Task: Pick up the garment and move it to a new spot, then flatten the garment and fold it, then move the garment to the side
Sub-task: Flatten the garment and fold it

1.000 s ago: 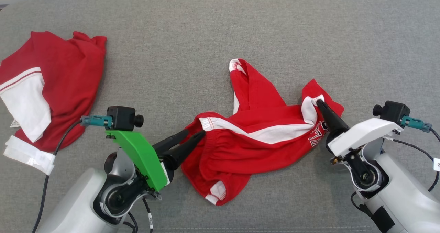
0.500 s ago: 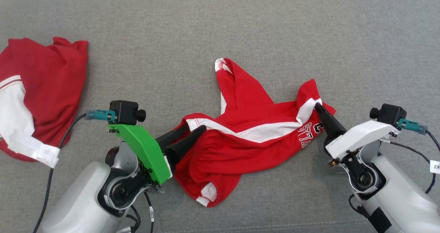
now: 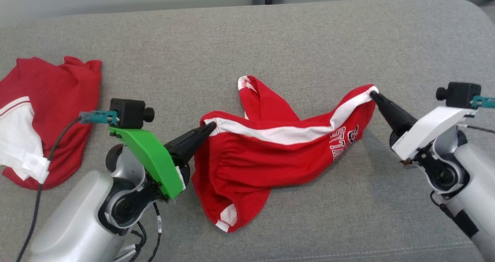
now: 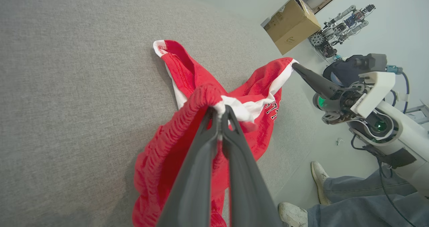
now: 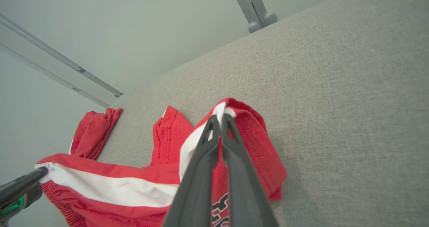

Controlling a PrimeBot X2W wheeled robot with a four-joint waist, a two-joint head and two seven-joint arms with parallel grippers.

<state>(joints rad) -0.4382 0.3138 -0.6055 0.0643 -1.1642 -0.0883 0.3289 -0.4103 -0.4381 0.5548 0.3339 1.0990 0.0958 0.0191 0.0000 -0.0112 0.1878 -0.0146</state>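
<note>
Red shorts (image 3: 270, 157): centre of the grey cushion (image 3: 309, 34). Our left gripper (image 3: 210, 127) pinches one end, our right gripper (image 3: 373, 95) the opposite corner. We should lift both evenly, cloth taut.

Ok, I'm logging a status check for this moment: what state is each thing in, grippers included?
red shorts, stretched out between both grippers, lower part bunched and unfolded.
left gripper, shut on the waistband corner of the shorts.
right gripper, shut on the white-striped far end of the shorts.
second red garment, lying crumpled at the left, not held.
</note>
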